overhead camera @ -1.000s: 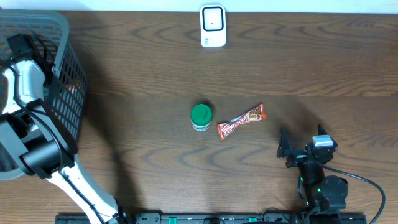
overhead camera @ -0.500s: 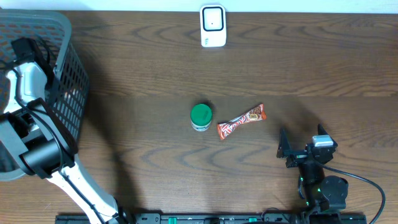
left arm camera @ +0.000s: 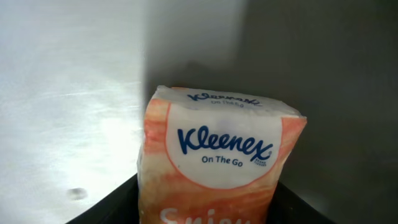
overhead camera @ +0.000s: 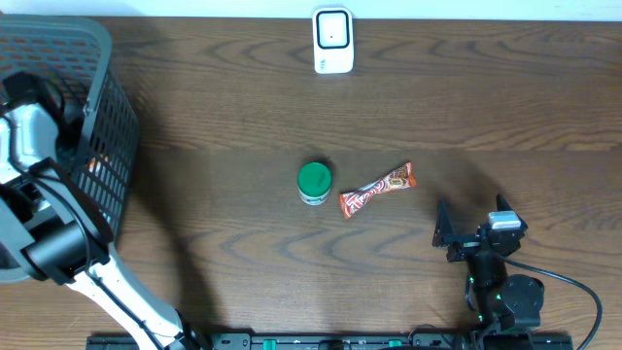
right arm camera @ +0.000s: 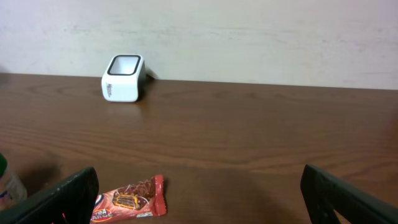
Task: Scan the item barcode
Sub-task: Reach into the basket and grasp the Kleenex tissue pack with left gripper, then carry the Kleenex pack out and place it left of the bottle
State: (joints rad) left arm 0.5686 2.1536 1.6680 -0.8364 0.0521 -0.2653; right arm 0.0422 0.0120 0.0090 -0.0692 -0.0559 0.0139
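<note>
Table (overhead camera: 389, 117) of dark wood grain fills the overhead view, and a grey mesh basket (overhead camera: 112, 126) stands on its far left end. The left arm (overhead camera: 58, 248) bends up from the near edge and reaches down inside the basket. The left gripper (left arm camera: 205, 202) is sunk among the basket's walls, so the overhead view hides it. In the left wrist view its dark fingers (left arm camera: 109, 205) sit against both lower sides of a Kleenex pack (left arm camera: 217, 155). They seem to be clamped on it, though only their edges show at the bottom of the frame. The pack is orange and white, marked "On The Go", and stands upright against a plain grey surface. The right arm (overhead camera: 501, 282) sits low at the near right corner of the table. The right gripper (right arm camera: 199, 193) is spread wide with nothing between its fingers, and it faces the far edge. A white scanner (overhead camera: 332, 41) stands at the far edge near the middle, well apart from both arms. A green-lidded jar (overhead camera: 314, 182) stands upright mid-table. Just beside it to the right lies a red snack bar (overhead camera: 377, 189), set at a slant and not touching the jar.
</note>
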